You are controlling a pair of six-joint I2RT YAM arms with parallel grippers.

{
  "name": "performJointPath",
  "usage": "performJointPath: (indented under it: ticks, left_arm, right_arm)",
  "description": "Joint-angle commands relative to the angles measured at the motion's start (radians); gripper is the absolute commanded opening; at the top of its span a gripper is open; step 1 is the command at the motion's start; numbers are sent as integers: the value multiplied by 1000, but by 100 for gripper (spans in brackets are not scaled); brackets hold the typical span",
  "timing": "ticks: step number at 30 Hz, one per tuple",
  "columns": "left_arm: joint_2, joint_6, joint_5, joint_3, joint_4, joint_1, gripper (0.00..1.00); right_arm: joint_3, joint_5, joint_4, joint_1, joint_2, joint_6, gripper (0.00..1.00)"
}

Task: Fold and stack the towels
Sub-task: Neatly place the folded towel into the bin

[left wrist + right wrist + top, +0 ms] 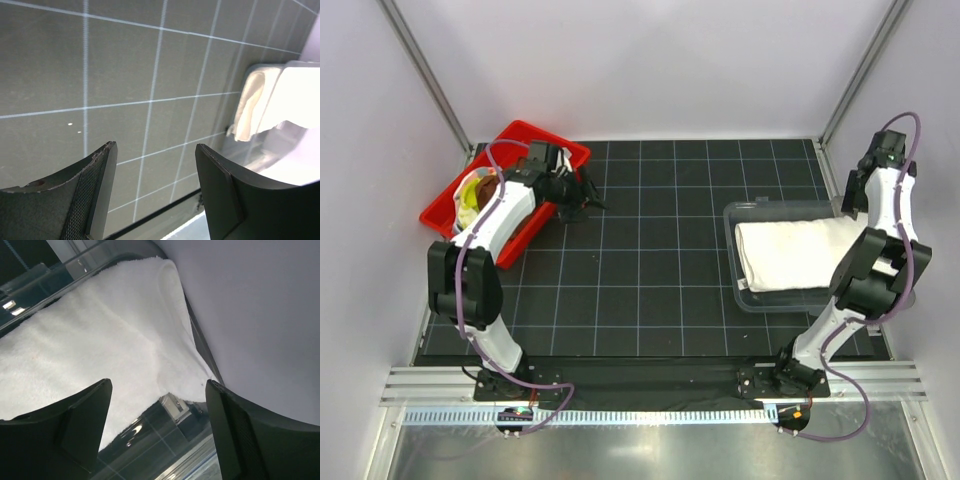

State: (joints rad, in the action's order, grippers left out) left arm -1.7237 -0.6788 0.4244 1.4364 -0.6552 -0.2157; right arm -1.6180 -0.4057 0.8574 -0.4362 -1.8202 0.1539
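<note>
A large white towel (795, 252) lies folded in the clear plastic bin (745, 290) at the right. It also shows in the right wrist view (100, 330) and in the left wrist view (255, 100). A yellow-green towel (472, 192) and a brown towel (490, 187) lie in the red tray (535, 135), partly hidden by my left arm. The light-blue towel is out of view. My left gripper (585, 195) (155, 147) is open and empty above the mat, just right of the tray. My right gripper (848, 195) (159, 382) is open and empty above the bin's far right corner.
The black gridded mat (640, 260) covers the table. White walls with metal posts close in the back and sides. The right wall is close to my right arm. A metal rail (650, 385) runs along the near edge.
</note>
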Motion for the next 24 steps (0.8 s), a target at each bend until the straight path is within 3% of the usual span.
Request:
performJointPath:
  ticks: [1,8,12,15,19,24]
  left_arm:
    - [52,59,-70,24,-33,-2,68]
    - [124,55,-88,-11,-37,-2,69]
    - [160,58,-79,-47,-34,-2,69]
    - [187,55,-78,-80,-17,-4,69]
    - [194,42,-64,-102,3,-4,69]
    - [211,33,-62,-119,14,-4,69]
  right_arm:
    - [-69,-42,8,40,143,-46,83]
    - [29,71,64,165,242,-238,75]
    - [216,128,52,195,292,-321,52]
    - [363,275,-27,197,343,-367,42]
    - [473,425,-99,200,349,-438,38]
    - [579,452,-165,228,317,-499,32]
